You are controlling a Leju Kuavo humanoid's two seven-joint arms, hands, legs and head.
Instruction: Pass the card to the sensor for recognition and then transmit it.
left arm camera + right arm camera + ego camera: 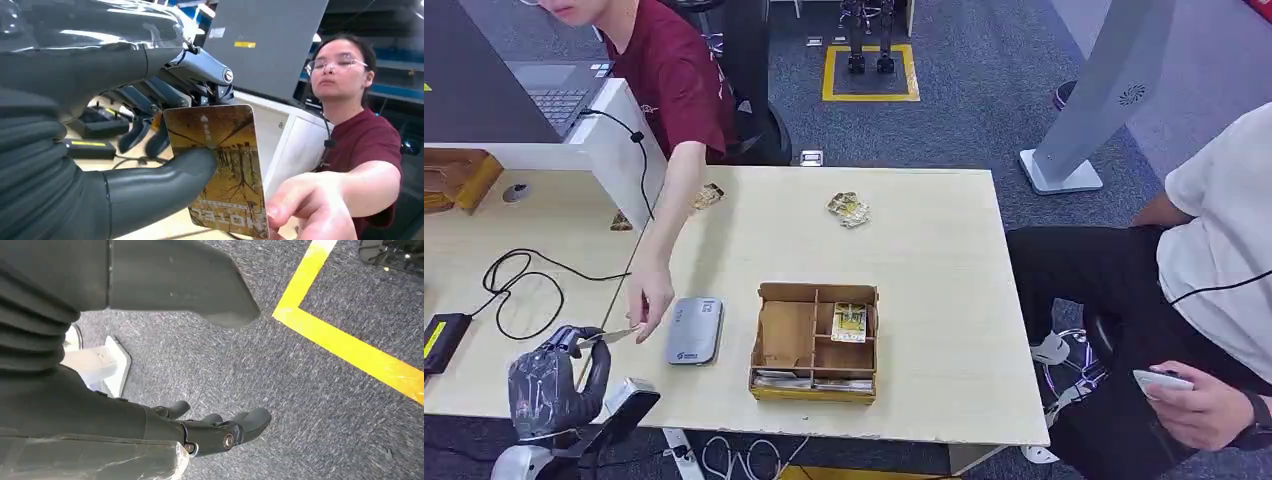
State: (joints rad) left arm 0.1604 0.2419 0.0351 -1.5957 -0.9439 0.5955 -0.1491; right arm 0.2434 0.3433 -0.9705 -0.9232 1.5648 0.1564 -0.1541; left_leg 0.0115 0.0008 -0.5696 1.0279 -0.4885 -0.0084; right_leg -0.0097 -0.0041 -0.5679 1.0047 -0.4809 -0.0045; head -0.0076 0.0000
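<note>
Even, bright overhead light fills the head view, so the pale surface (924, 300) reads clearly and shadows under the wooden box (814, 342) stay short and soft, with detail a little soft overall. In the left wrist view the near left hand (100, 150) and the person's fingers (300, 200) are blurred, the card (220, 165) is sharper, and white glare streaks the glossy arm cover. The right wrist view is evenly lit, with the carpet (300, 415) crisp and the right hand (200, 430) dark.

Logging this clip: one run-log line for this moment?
left hand: holds card | person's hand: on card | sensor: beside | right hand: hanging
</note>
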